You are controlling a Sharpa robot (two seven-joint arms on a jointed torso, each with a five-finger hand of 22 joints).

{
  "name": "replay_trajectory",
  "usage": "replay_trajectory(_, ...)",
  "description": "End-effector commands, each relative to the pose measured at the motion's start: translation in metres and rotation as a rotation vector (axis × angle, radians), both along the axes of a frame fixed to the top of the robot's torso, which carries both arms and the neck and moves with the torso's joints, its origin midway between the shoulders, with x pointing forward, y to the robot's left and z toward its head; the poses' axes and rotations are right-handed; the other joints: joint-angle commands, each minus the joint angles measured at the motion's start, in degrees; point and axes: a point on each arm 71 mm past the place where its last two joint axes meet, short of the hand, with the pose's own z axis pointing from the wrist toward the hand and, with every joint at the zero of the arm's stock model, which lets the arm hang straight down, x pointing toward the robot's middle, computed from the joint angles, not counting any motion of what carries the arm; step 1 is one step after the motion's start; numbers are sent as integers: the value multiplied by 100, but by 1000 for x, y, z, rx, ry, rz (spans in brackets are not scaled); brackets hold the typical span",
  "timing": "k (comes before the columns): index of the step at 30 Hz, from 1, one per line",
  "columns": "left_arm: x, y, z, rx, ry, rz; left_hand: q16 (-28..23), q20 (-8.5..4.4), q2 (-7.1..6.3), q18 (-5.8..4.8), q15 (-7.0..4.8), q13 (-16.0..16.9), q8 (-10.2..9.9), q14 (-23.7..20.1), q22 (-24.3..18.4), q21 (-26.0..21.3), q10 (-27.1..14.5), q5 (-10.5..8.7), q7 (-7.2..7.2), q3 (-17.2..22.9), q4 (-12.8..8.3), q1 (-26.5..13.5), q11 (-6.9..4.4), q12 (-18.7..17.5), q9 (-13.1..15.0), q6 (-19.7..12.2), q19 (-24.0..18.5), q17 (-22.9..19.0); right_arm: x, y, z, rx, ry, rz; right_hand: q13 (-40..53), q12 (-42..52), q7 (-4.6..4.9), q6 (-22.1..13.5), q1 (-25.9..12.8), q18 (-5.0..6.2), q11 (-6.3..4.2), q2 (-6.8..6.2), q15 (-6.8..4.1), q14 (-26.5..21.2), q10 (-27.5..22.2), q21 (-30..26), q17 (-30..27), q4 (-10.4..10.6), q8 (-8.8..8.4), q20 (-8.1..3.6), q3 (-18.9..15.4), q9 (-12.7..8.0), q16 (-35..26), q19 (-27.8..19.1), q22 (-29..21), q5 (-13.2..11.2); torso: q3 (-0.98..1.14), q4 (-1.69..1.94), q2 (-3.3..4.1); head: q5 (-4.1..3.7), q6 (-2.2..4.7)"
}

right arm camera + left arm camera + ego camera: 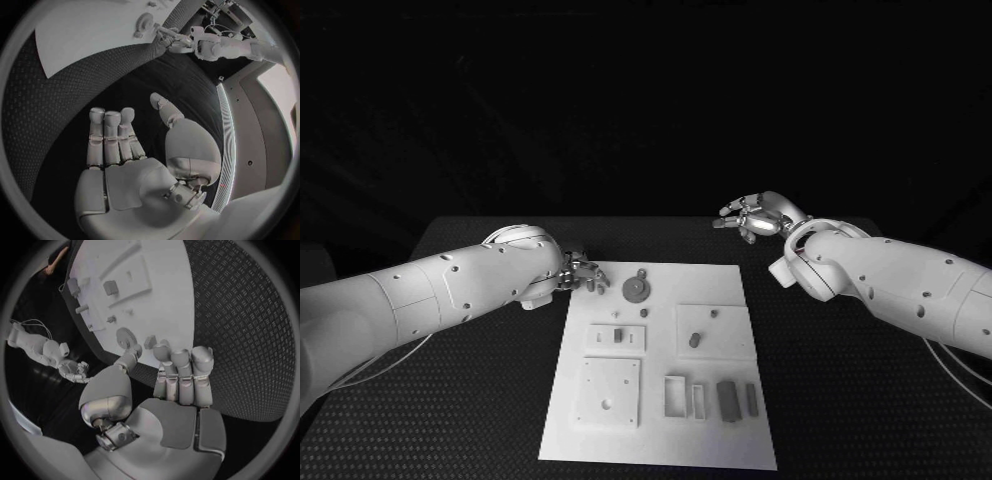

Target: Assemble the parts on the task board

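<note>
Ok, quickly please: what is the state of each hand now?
Left hand: at the task board's far corner, holding nothing, fingers apart.
Right hand: open, empty, over the table.

The board (661, 400) is showing plain white, with grey parts (727, 397) lying on it. The table (862, 400), beside and beneath both hands, is showing black with a fine raised diamond pattern. The left hand (583, 274) and right hand (753, 218) are showing silver; the arms (430, 295) behind them are showing white.
</note>
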Motion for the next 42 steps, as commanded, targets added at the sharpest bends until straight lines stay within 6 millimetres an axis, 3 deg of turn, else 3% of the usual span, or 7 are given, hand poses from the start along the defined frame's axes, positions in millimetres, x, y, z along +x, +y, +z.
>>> replay_trajectory(1,0,-3,-1,-9,8,-20,-7,-122,70,622,-6,-10,26,-39,6,-14,-33,0,1,-34,-5,4,-14,18,-4,36,-21,6,-1,2,0,2,4,16,-7,27,156,204,-57,169,137,14,3,-49,-888,-27,-8,-5,19,10,-18,-10,27,0,78,38,6,6,-7,-8,-8)
replay_trajectory(10,-1,-4,-1,-21,16,-22,-3,-120,146,618,-7,-16,42,-35,10,-9,-21,6,-4,-46,-9,18,-18,24,-4,50,-24,9,-1,2,-1,2,4,16,-10,29,156,203,-55,169,138,15,3,-49,-888,-27,-9,-6,21,10,-16,-12,29,0,78,39,7,10,-6,-6,-9)
replay_trajectory(15,-1,-5,-2,-29,24,-24,2,-114,440,608,-2,-36,84,-31,26,9,-1,193,-10,22,-133,230,-22,27,-1,92,-32,13,-1,2,-1,3,4,17,-11,31,156,203,-56,169,138,16,3,-49,-888,-27,-10,-6,21,10,-16,-13,30,1,79,40,8,7,-7,-6,-9)
replay_trajectory(17,-1,-4,-2,-31,22,-22,4,-108,491,600,3,-44,93,-29,32,17,6,232,-9,25,-193,303,-20,28,-3,97,-35,14,-1,2,-1,3,5,17,-12,31,156,203,-56,169,138,16,3,-49,-888,-27,-10,-6,22,10,-15,-14,30,1,79,40,7,6,-4,-10,-9)
replay_trajectory(37,-1,-5,-2,-42,28,-17,8,-83,772,567,23,-91,167,-19,51,39,35,307,-25,25,-402,594,-32,15,-9,178,-52,12,0,3,-1,3,5,19,-17,35,157,202,-62,169,139,16,4,-50,-889,-26,-14,-4,25,10,-16,-18,33,2,79,40,7,7,-6,-11,-21)
replay_trajectory(40,-2,-5,-3,-46,32,-16,9,-78,841,560,24,-104,194,-11,53,46,48,410,-31,48,-496,734,-40,11,-3,203,-47,10,0,3,-1,3,4,19,-18,36,157,202,-63,169,139,15,4,-50,-889,-27,-15,-4,25,10,-17,-18,34,2,79,40,4,8,-5,-15,-18)
replay_trajectory(42,-2,-5,-2,-49,30,-13,12,-74,903,554,26,-113,225,0,56,53,62,617,-42,70,-565,835,-47,11,8,239,-41,9,0,3,-1,3,4,19,-19,36,157,202,-64,169,139,15,4,-50,-890,-27,-15,-4,25,10,-17,-19,34,2,79,40,4,7,-7,-12,-19)
